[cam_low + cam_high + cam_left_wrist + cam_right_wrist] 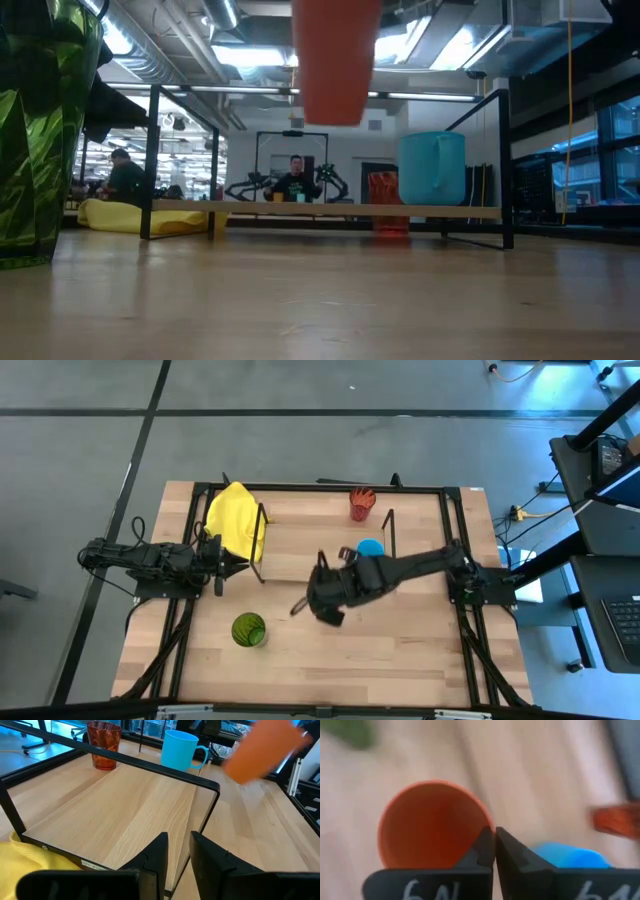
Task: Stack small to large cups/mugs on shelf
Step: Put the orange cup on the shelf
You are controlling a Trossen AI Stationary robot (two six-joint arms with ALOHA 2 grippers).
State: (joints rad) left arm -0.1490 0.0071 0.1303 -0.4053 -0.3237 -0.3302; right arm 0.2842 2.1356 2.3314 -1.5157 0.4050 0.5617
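Note:
The short red cup point(335, 60) hangs high over the table in my right gripper point(494, 831), which is shut on it; from overhead the arm hides the cup. The light blue mug point(370, 547) stands by its base on the shelf point(320, 545), near its right wire frame. The orange-red translucent tumbler point(362, 503) stands on the table behind the shelf. The green tumbler point(248, 630) stands on the table near the front left. My left gripper point(177, 852) waits at the shelf's left end beside the yellow cloth point(238, 520), its fingers a narrow gap apart. My right gripper pinches the red cup's rim point(489, 822), one finger inside the mouth and one outside the wall. The fingers come from above, pointing down. The cup hangs upright below them, mouth up, lifted clear of the table point(320, 300).
Black wire frames point(390, 530) rise at both ends of the shelf. The yellow cloth lies on the table beside the left frame. People and equipment show in the room beyond the far edge. Bare tabletop point(400, 650) lies in front of the shelf, right of the green tumbler.

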